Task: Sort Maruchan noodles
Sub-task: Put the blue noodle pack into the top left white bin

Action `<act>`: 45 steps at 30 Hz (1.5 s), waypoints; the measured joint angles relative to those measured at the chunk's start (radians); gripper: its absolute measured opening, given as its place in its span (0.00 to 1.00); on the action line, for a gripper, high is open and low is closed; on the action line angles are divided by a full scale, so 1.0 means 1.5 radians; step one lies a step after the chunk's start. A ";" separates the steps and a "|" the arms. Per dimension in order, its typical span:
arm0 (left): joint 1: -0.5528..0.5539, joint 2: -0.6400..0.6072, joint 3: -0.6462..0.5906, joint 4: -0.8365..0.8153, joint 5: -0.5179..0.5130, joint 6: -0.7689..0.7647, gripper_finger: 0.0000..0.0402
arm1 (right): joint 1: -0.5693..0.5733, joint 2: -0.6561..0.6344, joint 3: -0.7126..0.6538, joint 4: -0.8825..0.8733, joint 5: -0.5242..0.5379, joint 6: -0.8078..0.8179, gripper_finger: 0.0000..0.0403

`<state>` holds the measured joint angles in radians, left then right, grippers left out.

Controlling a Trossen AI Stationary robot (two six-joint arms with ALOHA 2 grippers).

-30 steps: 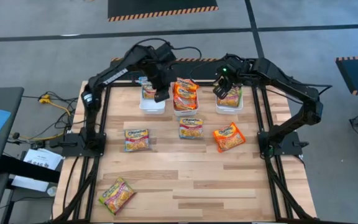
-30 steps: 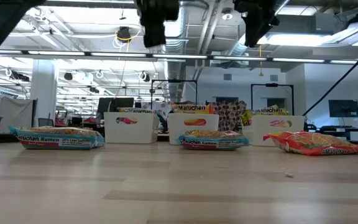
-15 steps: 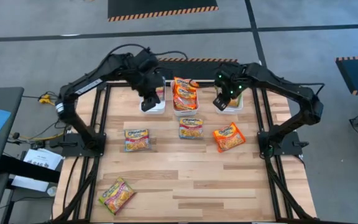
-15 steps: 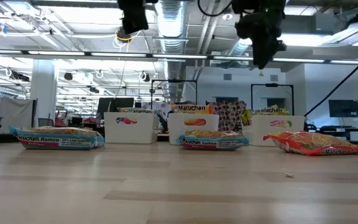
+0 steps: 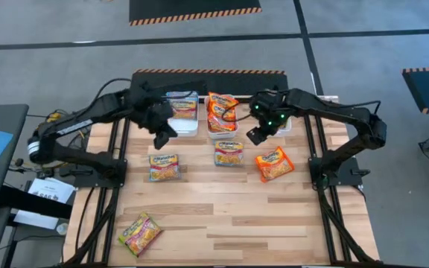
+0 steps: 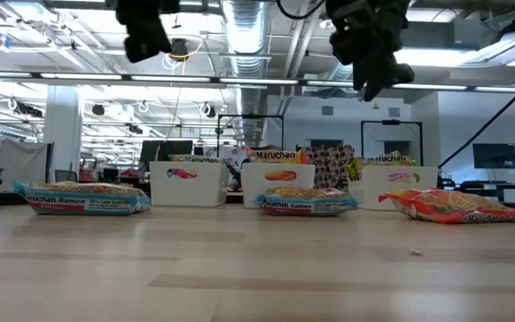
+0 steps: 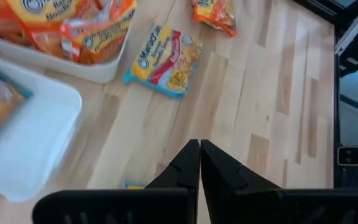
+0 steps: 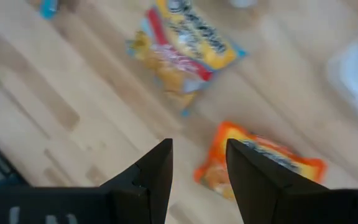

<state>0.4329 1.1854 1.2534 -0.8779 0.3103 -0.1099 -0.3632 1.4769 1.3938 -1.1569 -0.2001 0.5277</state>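
Three white bins stand in a row at the worktop's (image 5: 222, 223) far edge. The middle bin (image 5: 222, 128) holds orange packets (image 5: 222, 112); the left bin (image 5: 183, 117) holds a blue-edged packet; the right bin (image 5: 283, 125) is mostly hidden by the right arm. Since a second ago both arms have drawn back from the bins toward the loose packets. The left gripper (image 5: 160, 138), jaws shut and empty, hangs just left of the left bin, above the blue packet (image 5: 164, 167). The right gripper (image 5: 253, 135), jaws part open and empty, hangs between the middle bin and the orange packet (image 5: 274, 164), near the central packet (image 5: 229, 153).

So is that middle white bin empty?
No. The middle bin already holds orange noodle packets, piled above its rim.
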 joint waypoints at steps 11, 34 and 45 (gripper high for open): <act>-0.027 -0.144 -0.095 0.011 -0.001 -0.047 0.00 | 0.155 -0.023 -0.094 0.124 -0.027 0.145 0.43; -0.035 -0.157 -0.095 -0.004 -0.002 -0.008 0.00 | 0.225 -0.275 -0.435 0.532 0.153 0.376 0.37; -0.035 -0.157 -0.095 -0.021 -0.002 0.003 0.00 | 0.188 -0.182 -0.435 0.598 0.142 0.303 0.40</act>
<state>0.3798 0.9501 1.1103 -0.9092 0.3077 -0.1055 -0.0810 1.2035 0.7414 -0.2598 0.0123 0.9823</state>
